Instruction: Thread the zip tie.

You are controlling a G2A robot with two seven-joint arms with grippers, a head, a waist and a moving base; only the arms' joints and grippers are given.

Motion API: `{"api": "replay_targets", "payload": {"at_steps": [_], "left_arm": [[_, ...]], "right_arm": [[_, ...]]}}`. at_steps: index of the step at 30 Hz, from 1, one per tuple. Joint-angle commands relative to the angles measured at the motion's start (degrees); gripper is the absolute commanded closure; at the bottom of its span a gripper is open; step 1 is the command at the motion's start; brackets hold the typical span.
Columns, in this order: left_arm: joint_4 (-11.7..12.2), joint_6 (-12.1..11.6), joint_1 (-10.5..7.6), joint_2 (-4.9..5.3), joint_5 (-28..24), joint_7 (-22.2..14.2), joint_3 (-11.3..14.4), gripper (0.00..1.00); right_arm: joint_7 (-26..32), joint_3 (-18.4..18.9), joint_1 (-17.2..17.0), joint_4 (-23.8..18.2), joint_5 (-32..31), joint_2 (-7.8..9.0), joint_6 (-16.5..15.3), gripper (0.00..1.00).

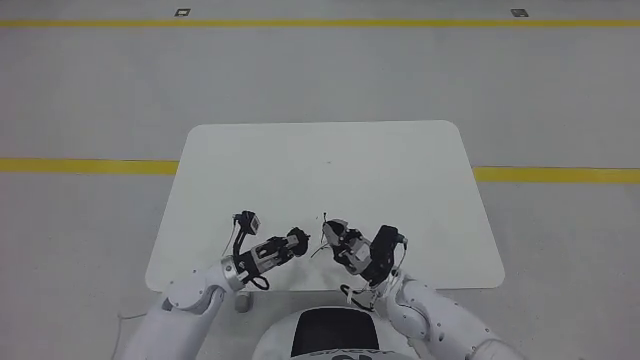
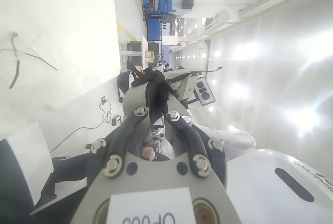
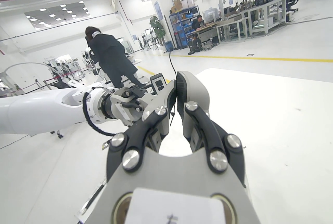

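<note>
— So, which step is in hand, judged from the jaws?
— The right gripper (image 3: 177, 80) is seen with its jaws pressed together on the zip tie (image 3: 171, 64), clamped part-way along the strap. One thin black length stands above the fingertips and a shorter piece hangs below them. The strap is seen as an open length, not a closed loop, so the threading itself is judged not yet done.
— And the other side?
— The left gripper (image 2: 156, 84) is held just beside the right one, tip towards tip, above the near part of the table (image 3: 260, 105). Its jaws are drawn together as well, with no gap shown between the dark pads. Whether any part of the tie is caught there cannot be told.
— Where is the tie, then?
— It is carried clear of the tabletop, close between the two grippers, and is borne by the right one.
— What is called for next?
— The free end has to be lined up with the slot in the head and fed through. Fine alignment is likely to be demanded, since the strap is thin and easily bent. Which end carries the head cannot be made out
</note>
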Motion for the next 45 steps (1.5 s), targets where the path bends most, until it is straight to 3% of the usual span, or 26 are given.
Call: {"api": "replay_targets", "payload": {"at_steps": [1, 10, 17, 30, 45], "left_arm": [[-0.37, 0.00, 0.65, -0.64, 2.16, 0.44, -0.76, 1.00], [-1.95, 0.00, 1.61, -3.24, 10.91, 2.68, -1.96, 1.00], [-2.47, 0.00, 2.31, -4.43, 15.39, 4.79, -1.95, 1.00], [-4.49, 0.00, 4.09, -5.48, 16.91, 5.32, -3.74, 1.00], [-4.85, 0.00, 4.64, -5.62, 18.12, 5.53, -3.85, 1.00]], "right_arm": [[-2.29, 0.16, -0.29, 1.02, -0.86, -0.07, -0.32, 1.00], [-8.45, -1.21, 0.25, 5.39, -1.09, -0.95, -0.32, 1.00], [-10.08, -3.37, 1.88, 7.57, 0.75, -1.69, -0.32, 1.00], [-10.31, -3.47, 2.11, 7.81, 0.71, -1.72, -0.32, 1.00], [-8.24, -2.88, 1.86, 7.54, 3.14, -2.46, -0.32, 1.00]]}}
